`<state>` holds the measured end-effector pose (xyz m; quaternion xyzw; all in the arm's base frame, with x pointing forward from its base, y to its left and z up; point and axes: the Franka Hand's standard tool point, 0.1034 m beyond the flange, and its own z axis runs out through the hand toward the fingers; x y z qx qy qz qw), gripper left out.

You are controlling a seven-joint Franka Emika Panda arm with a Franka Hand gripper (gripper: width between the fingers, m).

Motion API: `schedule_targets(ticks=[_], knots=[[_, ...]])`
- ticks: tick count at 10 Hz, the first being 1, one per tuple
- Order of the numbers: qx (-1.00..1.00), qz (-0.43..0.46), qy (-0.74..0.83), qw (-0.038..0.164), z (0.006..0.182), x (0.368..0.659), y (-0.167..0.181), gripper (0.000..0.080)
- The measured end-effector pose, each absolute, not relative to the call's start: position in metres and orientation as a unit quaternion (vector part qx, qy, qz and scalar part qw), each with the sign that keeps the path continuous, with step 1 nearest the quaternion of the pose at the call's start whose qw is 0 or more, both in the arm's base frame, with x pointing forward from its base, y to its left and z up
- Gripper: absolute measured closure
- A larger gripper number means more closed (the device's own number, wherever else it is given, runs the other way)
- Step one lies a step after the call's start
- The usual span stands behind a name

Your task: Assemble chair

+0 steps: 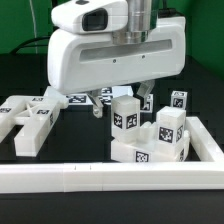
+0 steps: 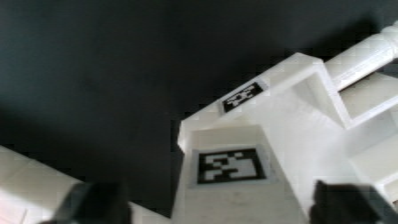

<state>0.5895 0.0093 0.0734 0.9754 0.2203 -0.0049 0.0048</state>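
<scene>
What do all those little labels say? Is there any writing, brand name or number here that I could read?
No words, brand names or numbers can be read anywhere.
Square tags on the white chair pieces: black-and-white block patterns, no letters.
Tags on the marker board: partly hidden, too small to make out.

We see glossy white, tagged chair pieces: the X-braced panel [image 1: 30,118] lies flat at the exterior view's left, well apart from upright bars [image 1: 124,112] grouped by the tray-like seat [image 1: 140,152].
</scene>
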Motion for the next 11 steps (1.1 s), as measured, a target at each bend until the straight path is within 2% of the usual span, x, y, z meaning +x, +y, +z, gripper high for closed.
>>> schedule_targets(ticks=[1, 2, 5, 7, 9, 11], knots=[[0.975, -0.005, 0.220, 0.005, 0.0733, 0.5894, 0.0092, 0.0373], [0.976, -0.005, 0.216, 0.004, 0.0731, 0.5893, 0.0091, 0.0510], [0.986, -0.005, 0.167, 0.003, 0.0724, 0.5891, 0.0093, 0.0510], [0.999, -0.005, 0.042, -0.001, 0.0720, 0.5887, 0.0103, 0.0510], [0.996, -0.005, -0.086, -0.015, 0.0705, 0.5880, 0.0105, 0.0509], [0.981, -0.010, -0.193, -0.017, 0.0700, 0.5876, 0.0123, 0.0509]])
